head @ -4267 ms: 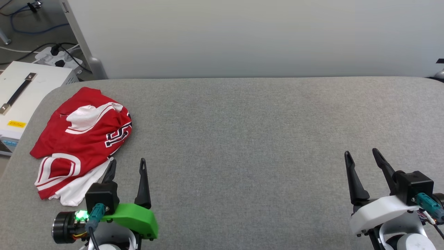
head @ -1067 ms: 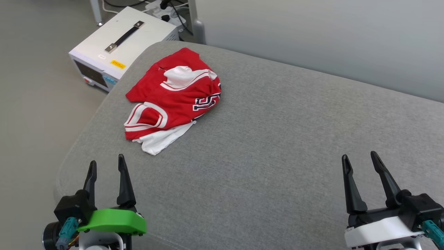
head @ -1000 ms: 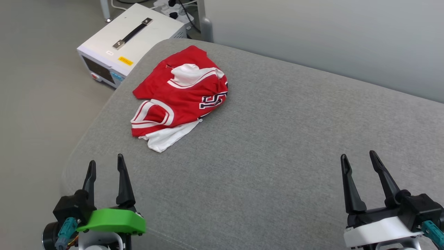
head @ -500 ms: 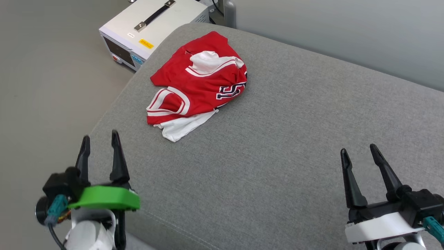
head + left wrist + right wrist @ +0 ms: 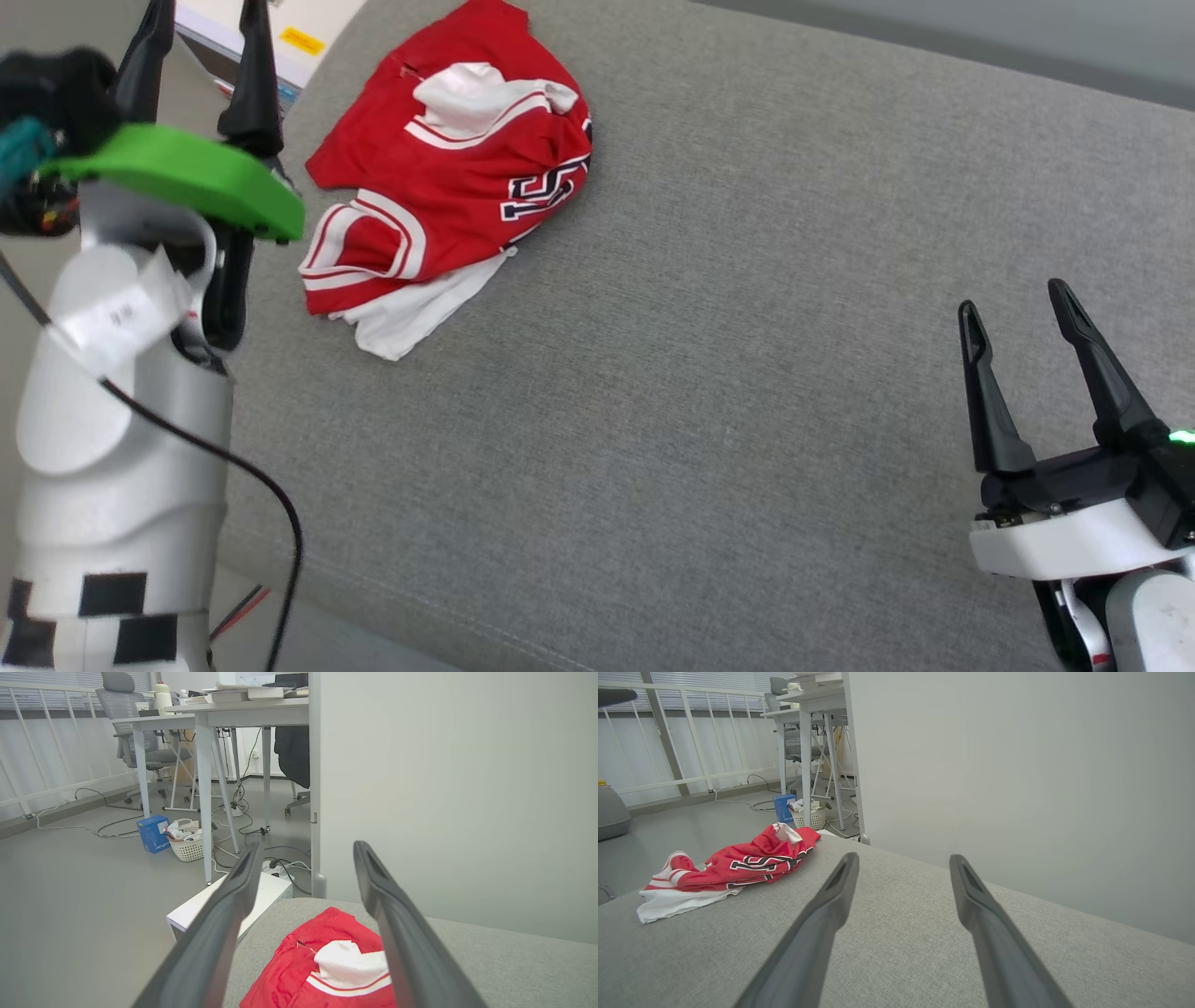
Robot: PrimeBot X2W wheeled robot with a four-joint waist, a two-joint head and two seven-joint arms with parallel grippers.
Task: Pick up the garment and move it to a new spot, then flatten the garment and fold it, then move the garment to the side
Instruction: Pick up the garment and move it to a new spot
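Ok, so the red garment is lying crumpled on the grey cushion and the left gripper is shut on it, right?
Not quite. The red garment is lying crumpled on the grey cushion, but the left gripper is open and holds nothing. The left wrist view shows its fingers spread wide, with the garment lying loose beyond them.

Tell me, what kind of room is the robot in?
Probably an office or a lab. Behind the shirt lying on the grey pad there are desks stacked with books, an office chair, and a white equipment box on the floor.
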